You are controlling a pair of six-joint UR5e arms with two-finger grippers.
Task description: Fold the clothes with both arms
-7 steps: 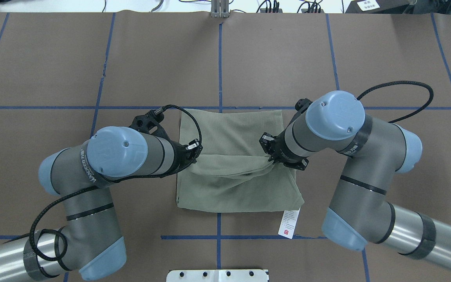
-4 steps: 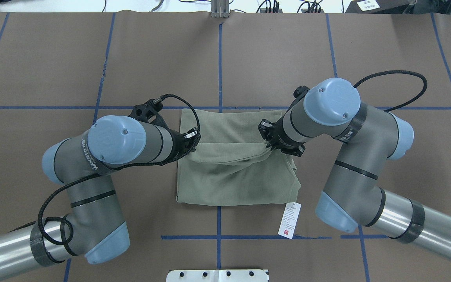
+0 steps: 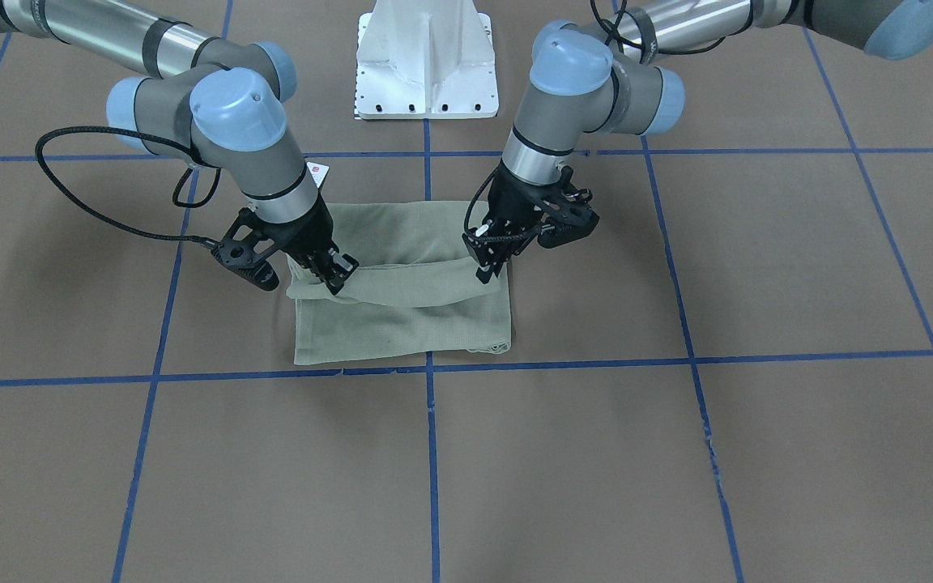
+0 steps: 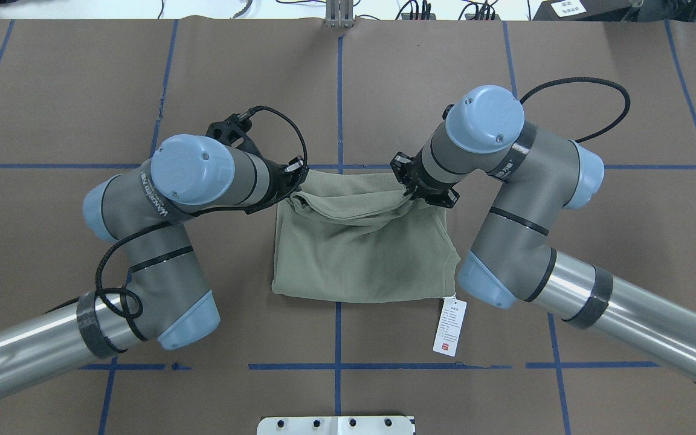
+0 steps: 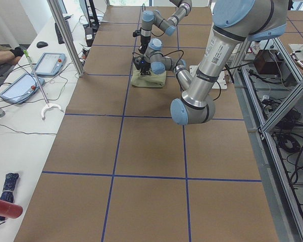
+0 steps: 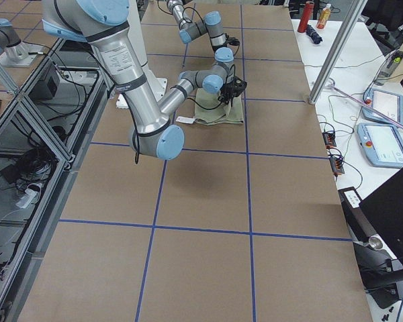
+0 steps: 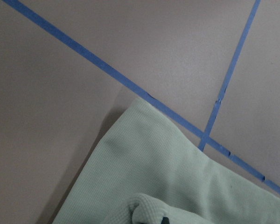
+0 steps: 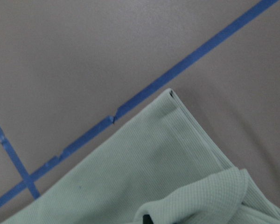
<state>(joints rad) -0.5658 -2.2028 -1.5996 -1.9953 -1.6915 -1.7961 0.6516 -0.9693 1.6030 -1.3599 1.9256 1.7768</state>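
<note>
Shirt (image 3: 402, 328) lies mid table (image 3: 677, 445), top layer doubled toward far edge.

Front view: left gripper (image 3: 489, 261) and right gripper (image 3: 330, 274) each pinching a corner. Fabric sags between them, so an uneven drop probably means a crooked fold.

Overhead: hang tag (image 4: 449, 326) sticks out, print unreadable, red mark at bottom. Arm lettering (image 4: 156, 192) too blurry to read.

Wrist views: just fabric and blue tape (image 7: 84, 53).

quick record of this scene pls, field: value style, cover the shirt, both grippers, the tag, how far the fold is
garment: sage-green shirt, partly folded, on the table
left gripper: shut on a lifted edge of the shirt, left side
right gripper: shut on the same edge, right side
held edge: raised, sagging between the grippers, near the shirt's far edge
hang tag: white with a red mark, on the table off the near right corner
fold: held layer not yet laid flat
</note>
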